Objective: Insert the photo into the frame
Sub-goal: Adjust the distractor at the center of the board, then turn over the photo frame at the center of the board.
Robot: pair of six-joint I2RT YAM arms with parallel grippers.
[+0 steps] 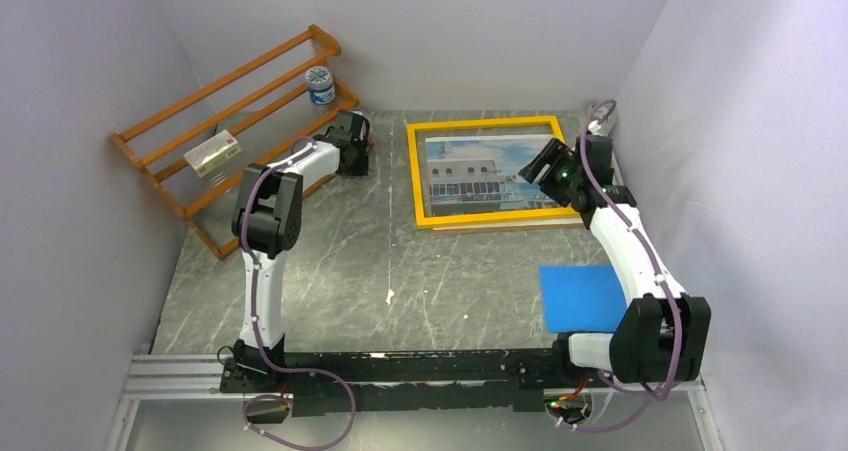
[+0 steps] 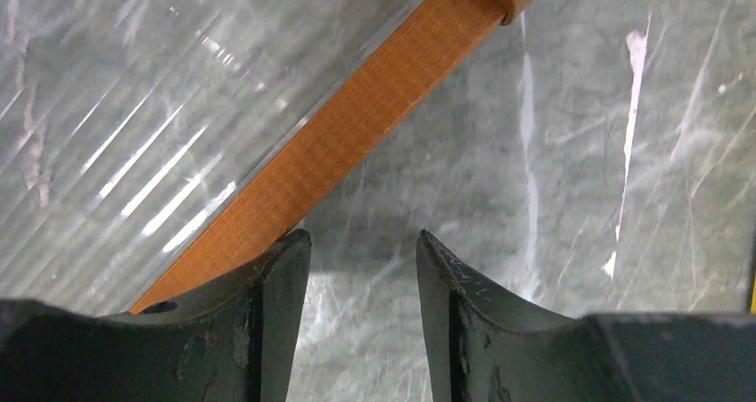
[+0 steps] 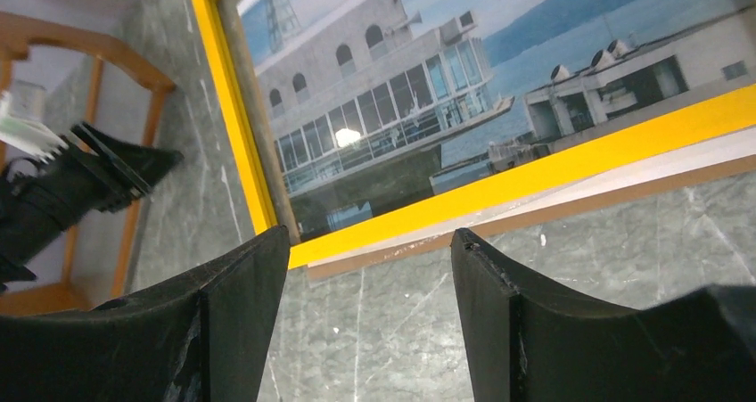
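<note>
The frame lies flat at the back middle of the table, yellow front up. The photo of the white building, sky and sea shows inside it. In the right wrist view the frame's near rail rests on a white sheet edge and a brown backing board that stick out beneath; the photo leaves a bare strip of the opening along the left side. My right gripper hovers over the frame's right part, open and empty. My left gripper is open and empty beside the orange rack's foot.
The orange slatted rack stands at the back left with a small bottle and a small box on it. A blue sheet lies at the near right. Grey walls close in on three sides.
</note>
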